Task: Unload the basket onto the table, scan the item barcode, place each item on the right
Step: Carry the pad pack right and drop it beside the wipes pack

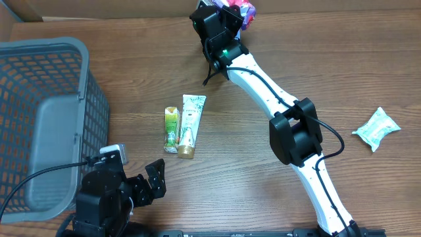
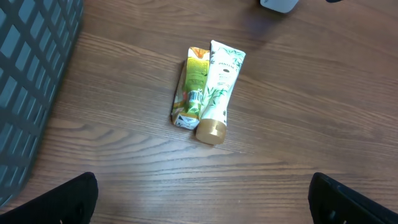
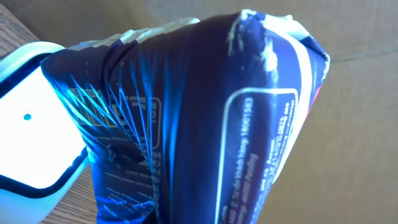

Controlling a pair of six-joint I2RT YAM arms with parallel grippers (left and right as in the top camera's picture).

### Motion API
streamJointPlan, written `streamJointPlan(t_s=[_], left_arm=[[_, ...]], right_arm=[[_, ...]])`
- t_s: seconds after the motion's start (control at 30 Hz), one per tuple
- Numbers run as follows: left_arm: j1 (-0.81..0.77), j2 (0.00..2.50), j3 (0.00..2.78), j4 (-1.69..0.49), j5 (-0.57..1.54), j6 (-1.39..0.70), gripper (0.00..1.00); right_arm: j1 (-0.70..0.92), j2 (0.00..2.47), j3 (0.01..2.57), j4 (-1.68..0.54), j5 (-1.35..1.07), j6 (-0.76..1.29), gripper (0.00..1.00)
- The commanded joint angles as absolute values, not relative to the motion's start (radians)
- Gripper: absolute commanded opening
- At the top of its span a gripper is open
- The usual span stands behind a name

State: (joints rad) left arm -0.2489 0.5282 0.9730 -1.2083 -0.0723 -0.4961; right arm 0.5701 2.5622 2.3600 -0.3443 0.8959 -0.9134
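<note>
A dark blue printed bag [image 3: 186, 118] fills the right wrist view, and my right gripper [image 1: 231, 18] is shut on it at the table's far edge; its fingers are hidden behind the bag. A barcode-like patch [image 3: 92, 104] on the bag faces a white, glowing scanner [image 3: 28, 134] at the left. From overhead only the bag's pink and purple end [image 1: 243, 12] shows past the gripper. My left gripper [image 2: 202, 208] hangs open and empty over bare wood near the front, short of a green-yellow packet [image 2: 191, 87] and a white tube [image 2: 219, 87].
A grey mesh basket [image 1: 39, 118] stands at the left, beside my left gripper [image 1: 154, 179]. The packet [image 1: 172, 129] and tube [image 1: 190, 124] lie side by side mid-table. A white wrapped packet [image 1: 376, 128] lies at the right.
</note>
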Motion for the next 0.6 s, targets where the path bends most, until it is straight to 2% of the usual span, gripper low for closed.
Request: streamJointPlan(t_s=[0.0,0.3,0.53,0.57], left_arm=[[-0.249,0.522,0.970,-1.208,-0.085,-0.495,0.99],[-0.249,0.522,0.970,-1.208,-0.085,-0.495,1.00],[-0.249,0.522,0.970,-1.208,-0.085,-0.495,1.00],[-0.249,0.522,0.970,-1.208,-0.085,-0.494,0.99]], right_arm=[[0.564,2.563,2.375,-0.338,0.889,-0.918,0.04],[0.590,2.538,2.375,-0.429,0.883,-0.887,0.04],[0.596,2.363,2.375,-0.673,0.693,-0.714,0.04],[0.595,2.287,2.375,-0.763,0.617,-0.660,0.04]])
